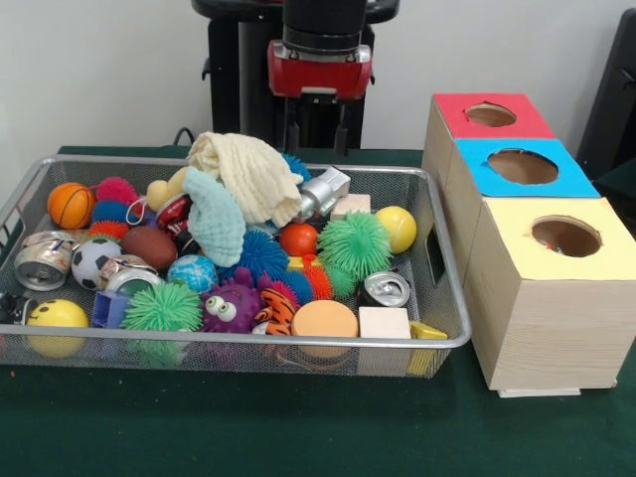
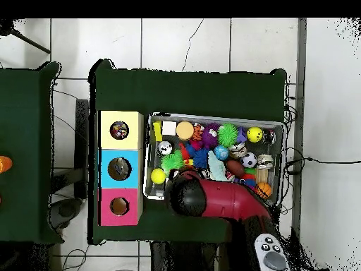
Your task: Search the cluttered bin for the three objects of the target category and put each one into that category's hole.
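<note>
The wire mesh bin fills the left and middle of the table; it also shows in the overhead view. It is packed with toys, balls, cloths and cans. An orange toy with black tiger stripes lies near the bin's front rim, between a purple big-eyed toy and an orange disc. I cannot tell the other two target toys apart from the clutter. My gripper hangs open and empty above the bin's far rim, behind a cream cloth. In the overhead view the arm hides the gripper.
Three wooden boxes with holes stand right of the bin: red, blue, yellow. Something small shows inside the yellow box's hole. An orange basketball, green spiky balls and cans lie in the bin.
</note>
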Action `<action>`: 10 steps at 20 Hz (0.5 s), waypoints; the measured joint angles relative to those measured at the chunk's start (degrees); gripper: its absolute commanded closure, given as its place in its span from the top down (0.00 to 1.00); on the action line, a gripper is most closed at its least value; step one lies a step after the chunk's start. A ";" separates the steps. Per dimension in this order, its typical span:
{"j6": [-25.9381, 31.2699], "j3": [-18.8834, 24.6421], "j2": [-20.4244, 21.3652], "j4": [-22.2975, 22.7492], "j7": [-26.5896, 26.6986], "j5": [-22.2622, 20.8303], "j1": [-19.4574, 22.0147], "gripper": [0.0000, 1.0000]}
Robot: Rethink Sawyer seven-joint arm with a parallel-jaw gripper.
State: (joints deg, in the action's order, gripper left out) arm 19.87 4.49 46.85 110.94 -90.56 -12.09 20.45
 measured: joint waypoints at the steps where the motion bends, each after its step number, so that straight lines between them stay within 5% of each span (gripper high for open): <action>1: 0.18 0.44 0.00 -0.36 0.00 -0.65 0.74 1.00; 10: 0.73 2.13 -0.11 -3.06 0.00 -3.89 2.53 1.00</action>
State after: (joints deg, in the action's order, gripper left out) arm 20.60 6.62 46.74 107.88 -90.56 -15.98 22.98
